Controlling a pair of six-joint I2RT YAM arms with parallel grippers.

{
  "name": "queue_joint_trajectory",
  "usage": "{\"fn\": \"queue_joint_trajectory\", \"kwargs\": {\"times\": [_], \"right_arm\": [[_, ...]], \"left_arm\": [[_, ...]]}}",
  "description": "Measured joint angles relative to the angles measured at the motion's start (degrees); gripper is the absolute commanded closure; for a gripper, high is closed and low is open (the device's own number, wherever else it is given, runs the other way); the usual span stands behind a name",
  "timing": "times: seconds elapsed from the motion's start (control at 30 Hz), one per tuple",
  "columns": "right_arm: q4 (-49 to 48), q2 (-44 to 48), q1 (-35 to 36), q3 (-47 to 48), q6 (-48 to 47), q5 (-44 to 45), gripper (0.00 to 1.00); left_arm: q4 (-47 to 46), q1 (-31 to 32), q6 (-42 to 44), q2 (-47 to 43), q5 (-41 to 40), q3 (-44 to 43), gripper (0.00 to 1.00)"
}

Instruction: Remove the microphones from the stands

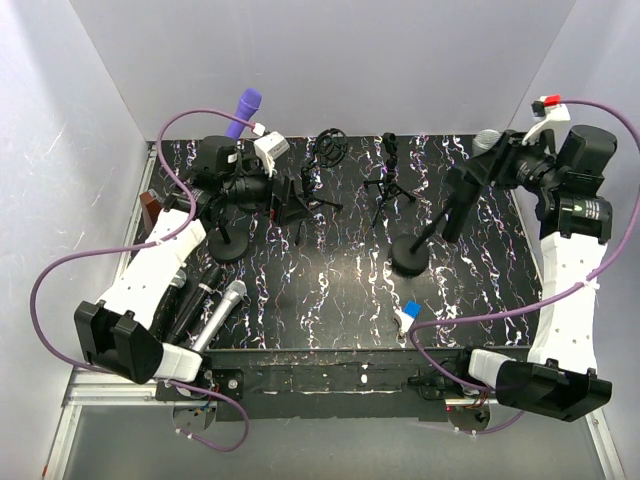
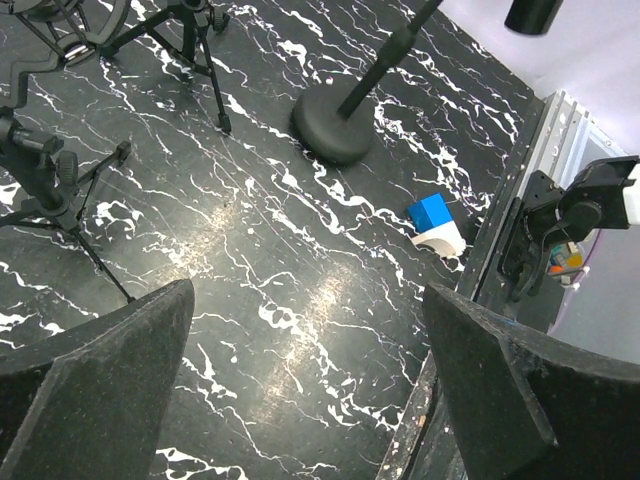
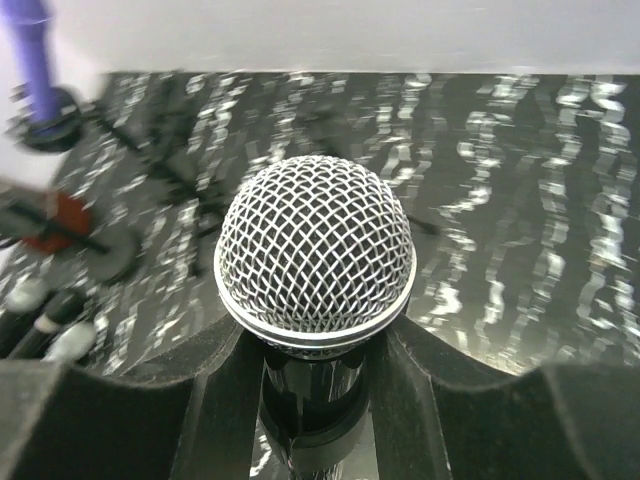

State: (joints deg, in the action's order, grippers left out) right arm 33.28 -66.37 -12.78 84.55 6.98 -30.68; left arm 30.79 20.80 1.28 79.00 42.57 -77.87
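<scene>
Right gripper (image 3: pixel 315 410) clasps mic (image 3: pixel 315 245), far right; mic axis slants up-right from stand (image 1: pixel 410 258). Left gripper (image 2: pixel 310 300) gapes, well apart.

Left tool (image 2: pixel 305 400) wide open, right tool (image 3: pixel 315 410) closed in a grip

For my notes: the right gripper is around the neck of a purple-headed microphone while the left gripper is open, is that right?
Not quite: the right wrist view shows that the microphone the right gripper is around has a silver mesh head, not a purple one. The left gripper is indeed open.
</scene>
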Motion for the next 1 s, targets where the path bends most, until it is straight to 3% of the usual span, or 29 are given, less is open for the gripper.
{"fn": "queue_joint_trajectory", "kwargs": {"times": [0.27,0.53,0.77,1.0], "right_arm": [[-3.34,-1.81,9.88,-0.31,-0.9,-16.9,0.83],[3.1,-7.76,28.17,4.72,-17.38,-24.59,0.84],[10.12,-12.52,31.17,10.12,-30.34,-29.2,0.99],[19.21,-14.73,34.27,14.75,-41.75,-31.3,0.99]], "left_arm": [[-0.04,0.02,-0.39,2.45,2.38,-2.8,0.02],[-2.89,2.21,3.52,3.19,8.2,-4.72,0.02],[-7.06,6.34,10.51,3.19,12.09,-4.46,0.02],[-13.16,12.2,18.08,3.28,11.72,-1.53,0.02]]}}
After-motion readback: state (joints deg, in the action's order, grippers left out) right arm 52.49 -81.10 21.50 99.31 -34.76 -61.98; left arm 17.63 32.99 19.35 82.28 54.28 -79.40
